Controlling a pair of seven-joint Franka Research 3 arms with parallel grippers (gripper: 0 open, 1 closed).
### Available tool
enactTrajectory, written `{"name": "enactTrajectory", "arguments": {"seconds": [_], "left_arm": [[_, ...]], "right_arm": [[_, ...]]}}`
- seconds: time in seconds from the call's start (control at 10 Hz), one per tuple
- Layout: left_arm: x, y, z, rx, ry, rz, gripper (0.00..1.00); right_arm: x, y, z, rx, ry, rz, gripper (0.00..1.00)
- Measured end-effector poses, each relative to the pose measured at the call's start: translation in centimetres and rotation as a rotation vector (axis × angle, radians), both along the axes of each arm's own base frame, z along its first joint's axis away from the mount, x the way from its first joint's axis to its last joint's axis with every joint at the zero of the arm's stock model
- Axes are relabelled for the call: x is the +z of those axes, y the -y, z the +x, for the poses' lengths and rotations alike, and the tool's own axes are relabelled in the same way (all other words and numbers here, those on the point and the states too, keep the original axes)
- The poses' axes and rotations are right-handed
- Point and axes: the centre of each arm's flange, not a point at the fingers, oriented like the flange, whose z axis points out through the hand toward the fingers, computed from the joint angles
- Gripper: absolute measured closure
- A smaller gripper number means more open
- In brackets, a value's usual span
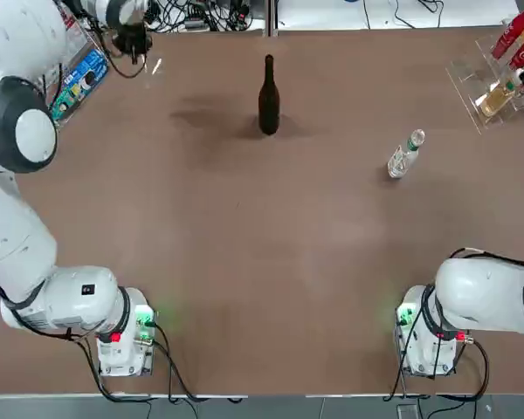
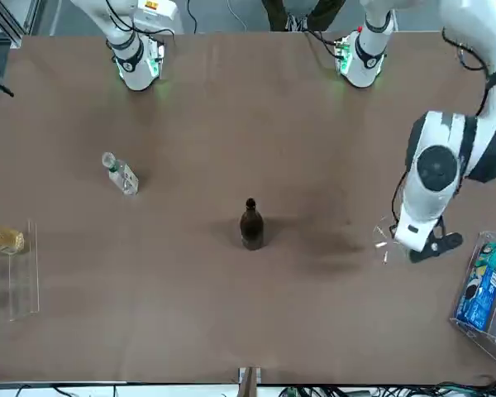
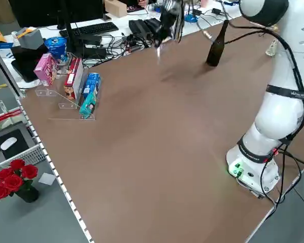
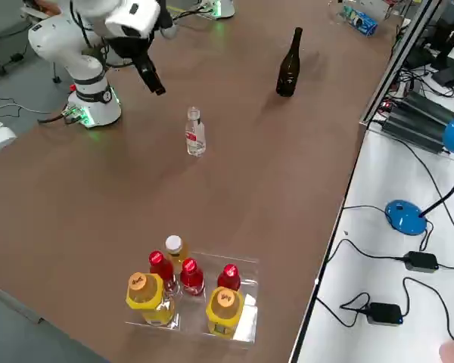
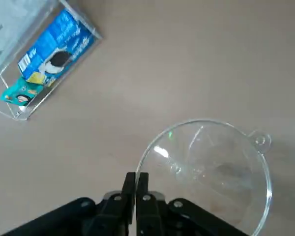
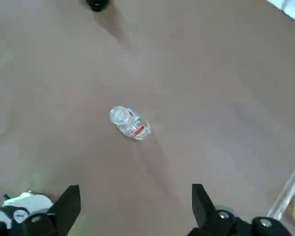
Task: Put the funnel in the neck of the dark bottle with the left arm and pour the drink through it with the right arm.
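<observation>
At bench far left: left tool (image 5: 136,196) gripping funnel (image 5: 206,172) by rim.
Dark bottle (image 1: 269,98) is standing upright on the bench (image 1: 244,227); clear drink bottle (image 4: 195,133) is standing nearer the right arm, whose tool (image 6: 137,209) is hanging open, holding nothing.

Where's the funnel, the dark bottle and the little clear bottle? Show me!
Funnel (image 5: 209,174): left wrist view, inside its round bowl.
Dark bottle (image 4: 289,69): right side view, on its body.
Clear bottle (image 6: 137,129): right wrist view, on its body.
</observation>
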Motion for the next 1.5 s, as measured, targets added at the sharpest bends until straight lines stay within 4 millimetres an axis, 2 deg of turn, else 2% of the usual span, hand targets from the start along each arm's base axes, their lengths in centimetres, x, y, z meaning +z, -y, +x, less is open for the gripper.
{"name": "enactTrajectory", "arguments": {"seconds": [0.1,0.2,0.4,0.6,0.8,0.9,1.2,1.5], "left_arm": [[3.8,2.1,-0.4,-0.022,0.052,-0.031,0.96],[6.7,4.6,-1.3,-0.052,0.092,-0.06,0.96],[10.6,9.4,-3.5,-0.046,0.156,-0.135,0.96],[13.2,14.6,-6.3,-0.037,0.201,-0.195,0.96],[14.3,19.5,-9.1,-0.028,0.19,-0.293,0.96],[14.7,21.3,-10.2,-0.008,0.163,-0.359,0.96],[16.0,24.9,-11.9,-0.015,0.169,-0.485,0.96],[15.7,28.6,-12.5,-0.022,0.207,-0.599,0.96]], "right_arm": [[-1.8,0.5,0.0,0.072,0.044,0.037,0.0],[-4.1,0.9,0.3,0.158,0.092,0.079,0.0],[-10.0,1.9,1.8,0.311,0.17,0.175,0.0],[-16.3,2.5,3.3,0.417,0.233,0.263,0.0],[-21.9,2.8,4.0,0.499,0.323,0.343,0.0],[-24.5,2.4,4.3,0.542,0.373,0.4,0.0],[-31.8,1.3,4.0,0.58,0.423,0.537,0.0],[-38.5,0.4,2.3,0.504,0.365,0.69,0.0]]}}
